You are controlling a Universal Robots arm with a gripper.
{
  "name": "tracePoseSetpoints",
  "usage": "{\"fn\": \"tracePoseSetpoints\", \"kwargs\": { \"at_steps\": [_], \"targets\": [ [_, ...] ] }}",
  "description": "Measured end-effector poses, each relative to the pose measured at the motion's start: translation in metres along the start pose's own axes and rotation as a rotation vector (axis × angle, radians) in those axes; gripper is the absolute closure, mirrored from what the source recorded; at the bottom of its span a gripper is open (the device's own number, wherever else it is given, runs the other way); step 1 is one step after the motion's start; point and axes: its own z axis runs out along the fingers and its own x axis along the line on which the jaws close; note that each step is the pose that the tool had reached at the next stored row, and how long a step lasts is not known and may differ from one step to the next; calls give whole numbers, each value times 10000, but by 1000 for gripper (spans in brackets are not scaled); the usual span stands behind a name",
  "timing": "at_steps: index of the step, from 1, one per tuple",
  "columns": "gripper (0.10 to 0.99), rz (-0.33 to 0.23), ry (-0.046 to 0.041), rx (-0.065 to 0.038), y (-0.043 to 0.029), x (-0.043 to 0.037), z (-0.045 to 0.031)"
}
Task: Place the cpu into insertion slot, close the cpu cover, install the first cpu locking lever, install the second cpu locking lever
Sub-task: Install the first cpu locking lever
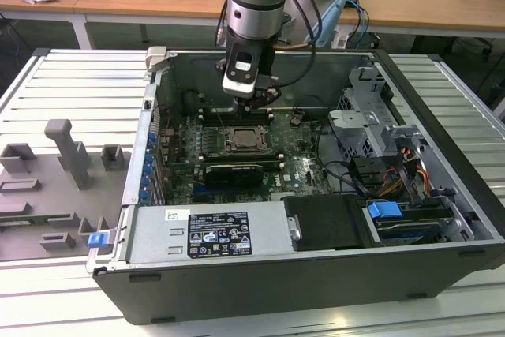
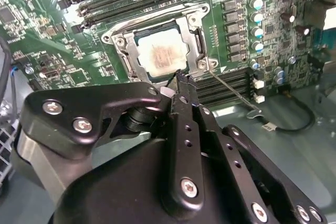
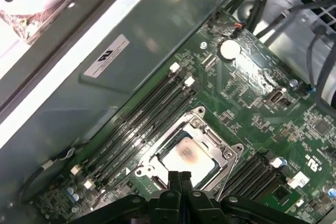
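The cpu (image 2: 161, 56) (image 3: 186, 156), a dull silver square, lies in the insertion slot (image 1: 245, 140) on the green motherboard. The cpu cover (image 2: 197, 31) (image 3: 211, 136), a silver frame, lies flat around the chip's edges. A thin wire locking lever (image 2: 232, 91) angles away from one socket corner over the memory slots. My gripper (image 1: 257, 105) (image 2: 180, 78) (image 3: 180, 174) hangs just above the socket's edge, shut, with its two black fingers pressed together and nothing between them.
The motherboard sits inside an open computer case (image 1: 442, 163). Long black memory slots (image 3: 142, 124) run on both sides of the socket. A drive cage (image 1: 371, 116), cable bundles (image 1: 394, 171) and a power supply (image 1: 213, 230) stand around it. Grey fixtures (image 1: 67, 155) lie at the exterior view's left.
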Motion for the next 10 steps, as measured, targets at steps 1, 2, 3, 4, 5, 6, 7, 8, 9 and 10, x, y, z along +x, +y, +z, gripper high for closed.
{"fn": "tracePoseSetpoints", "kwargs": {
  "at_steps": [1,2,3,4,5,6,7,8,9,10],
  "targets": [
    [980,-104,4,8,0,0,0],
    [980,-214,8,18,0,0,0],
    [980,-325,13,27,0,0,0],
    [980,-619,24,50,0,0,0],
    [980,-719,28,57,0,0,0],
    [980,-836,33,66,0,0,0],
    [980,-995,39,80,0,0,0],
    [980,-1092,43,88,0,0,0],
    [980,-1245,49,100,0,0,0],
    [980,-1383,54,110,0,0,0]
  ]
}}
